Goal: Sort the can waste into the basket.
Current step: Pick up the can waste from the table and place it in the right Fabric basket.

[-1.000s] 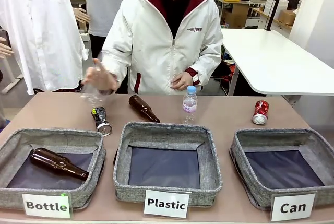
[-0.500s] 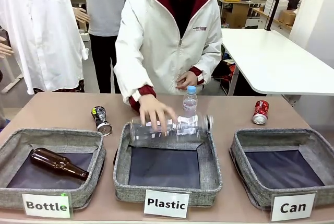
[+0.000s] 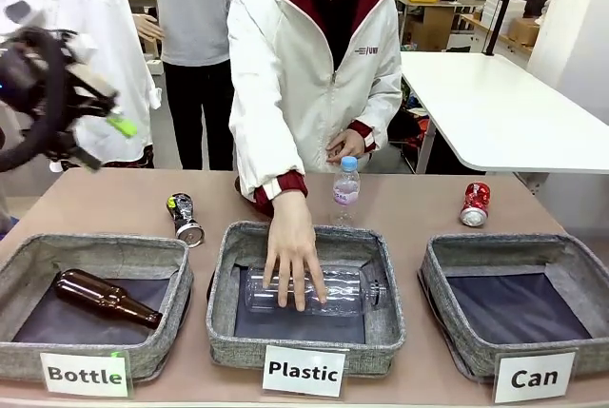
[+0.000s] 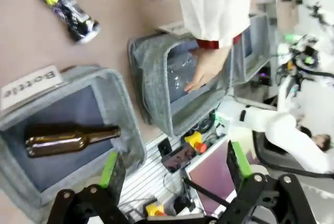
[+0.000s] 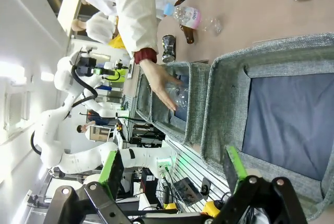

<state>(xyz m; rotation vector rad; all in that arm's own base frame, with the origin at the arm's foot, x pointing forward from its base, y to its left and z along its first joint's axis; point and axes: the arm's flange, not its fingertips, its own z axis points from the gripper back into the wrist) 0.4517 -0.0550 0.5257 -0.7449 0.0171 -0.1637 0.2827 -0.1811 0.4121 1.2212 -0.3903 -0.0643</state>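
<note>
Blur smears my left end effector (image 3: 103, 106) at the upper left of the front view, and the frame edge cuts off its body. In its own wrist view the green-padded fingers (image 4: 109, 169) stand spread wide, holding nothing.

Lower left, the grey basket carded "Bottle" (image 3: 95, 248) holds one brown glass bottle (image 3: 105, 299) lying on its side. Just behind that basket's far right corner the dark can (image 3: 184, 218) lies on the tabletop (image 3: 95, 204), silver end toward me. Its print is too small to read.

At centre, the "Plastic" basket (image 3: 381, 275) holds a clear plastic bottle (image 3: 347, 292) on its side. The person's hand (image 3: 295, 261) lies flat on it and covers its middle. The white sleeve hides most of a second brown bottle (image 5: 188, 35) on the tabletop behind. A small water bottle (image 3: 346, 189) with a blue cap stands upright just behind the middle basket; I cannot read its label.

Well to the right, the red can (image 3: 474, 204) rests on the tabletop near the far edge of the "Can" basket (image 3: 438, 265), not in it. My right end effector (image 5: 172, 169) looks onto that basket, fingers apart and empty, with the red can cut off at that view's top right.
</note>
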